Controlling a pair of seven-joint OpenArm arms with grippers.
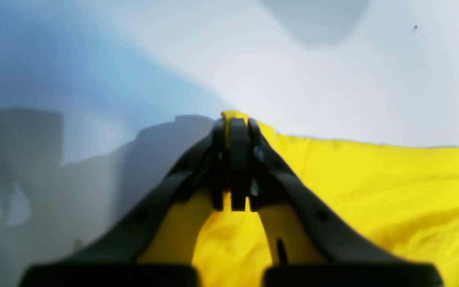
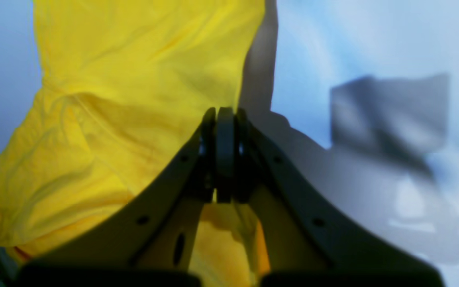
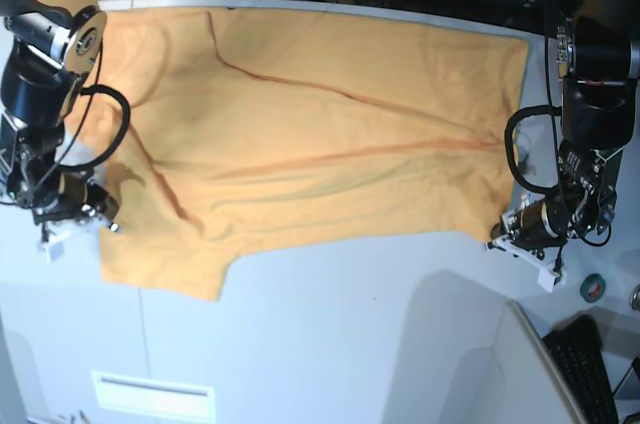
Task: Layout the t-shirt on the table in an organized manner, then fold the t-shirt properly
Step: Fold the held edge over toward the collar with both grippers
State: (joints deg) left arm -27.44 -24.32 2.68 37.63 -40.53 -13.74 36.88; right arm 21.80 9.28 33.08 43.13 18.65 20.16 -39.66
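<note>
Pinching opposite edges of the shirt (image 3: 310, 134), both claws, left (image 1: 235, 119) and right (image 2: 224, 113), clamp soft, floppy cloth spread across the worktop (image 3: 350, 344); corners suit gripping best.

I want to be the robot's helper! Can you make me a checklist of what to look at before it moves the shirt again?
1. Left pincer shut on the t-shirt edge: ok.
2. Right pincer shut on the t-shirt edge: ok.
3. T-shirt spread out on the table: ok, mostly open.
4. Cloth smooth: not ok, long creases cross the middle.
5. Far edge fully on the table: cannot tell, it reaches the table's far edge.
6. Cables clear of the cloth: ok.
</note>
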